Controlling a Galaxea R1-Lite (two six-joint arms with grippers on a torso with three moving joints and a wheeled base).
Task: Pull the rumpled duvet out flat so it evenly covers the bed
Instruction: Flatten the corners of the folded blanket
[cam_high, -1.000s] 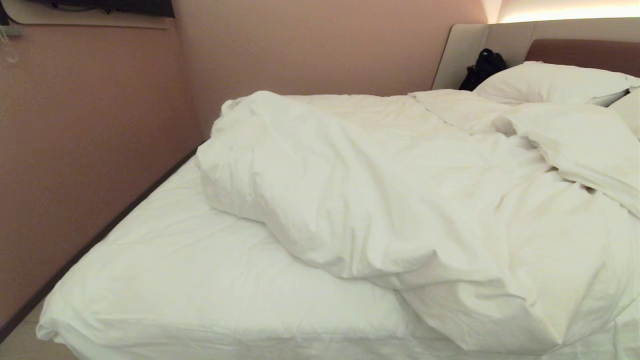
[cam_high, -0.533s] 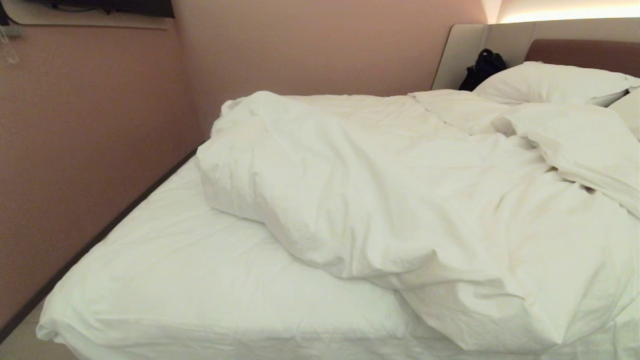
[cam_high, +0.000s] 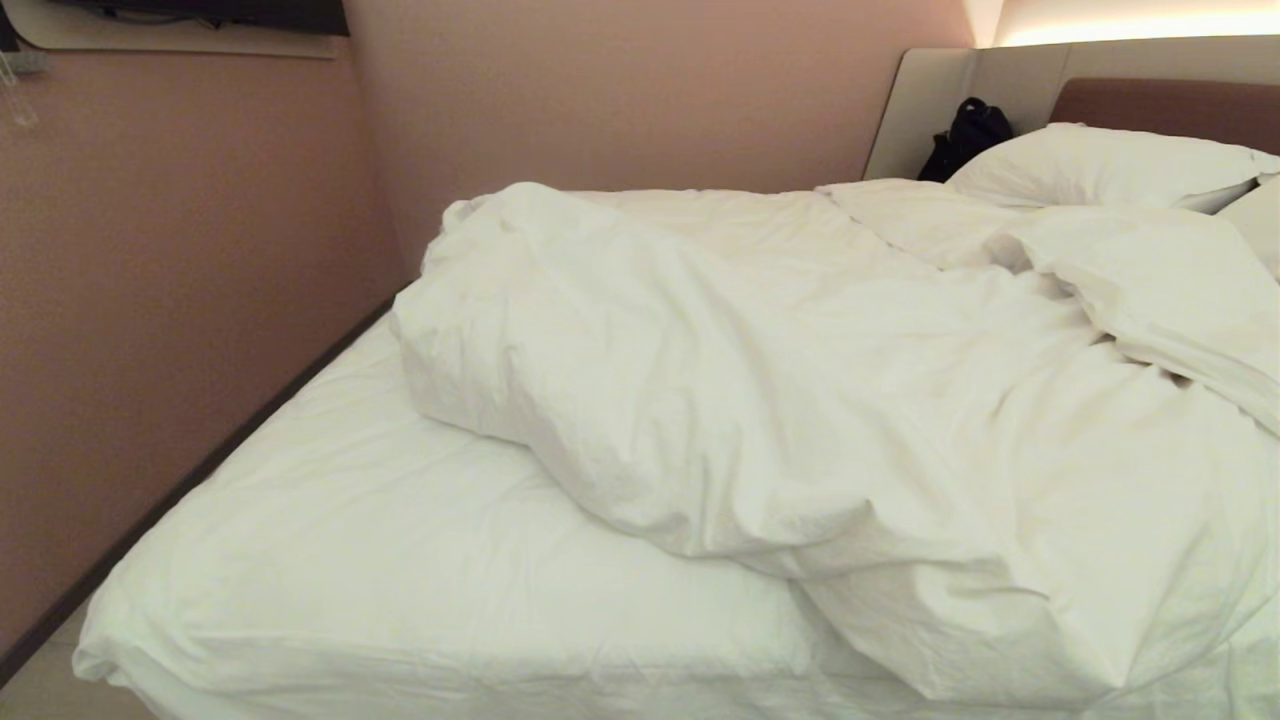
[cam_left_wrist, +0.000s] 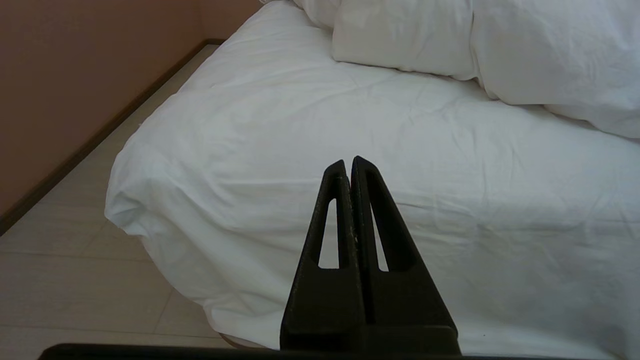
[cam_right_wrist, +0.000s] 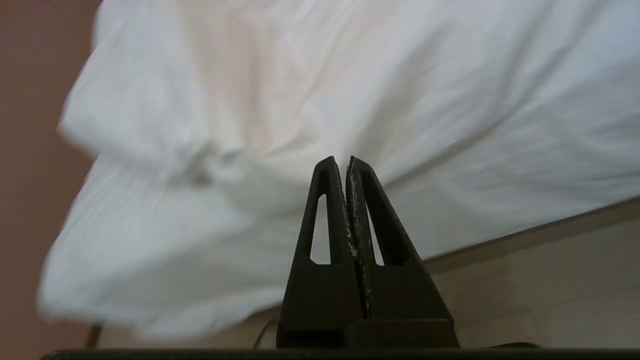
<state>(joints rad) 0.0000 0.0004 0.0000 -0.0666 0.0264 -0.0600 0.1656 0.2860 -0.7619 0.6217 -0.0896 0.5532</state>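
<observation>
The puffy white duvet (cam_high: 800, 400) lies bunched across the middle and right of the bed (cam_high: 350, 570), leaving the sheeted foot end bare. Neither arm shows in the head view. My left gripper (cam_left_wrist: 348, 161) hangs shut and empty off the foot of the bed, pointing at the sheeted mattress corner (cam_left_wrist: 150, 200), with the duvet (cam_left_wrist: 500, 55) farther back. My right gripper (cam_right_wrist: 340, 159) is shut on nothing, pointing at the duvet's hanging edge (cam_right_wrist: 280, 125) above the bed base (cam_right_wrist: 550, 225).
A pink wall (cam_high: 180, 300) runs close along the bed's left side. White pillows (cam_high: 1100, 165) and a black bag (cam_high: 965, 135) sit by the brown headboard (cam_high: 1170, 105). Pale tiled floor (cam_left_wrist: 75, 280) lies around the foot corner.
</observation>
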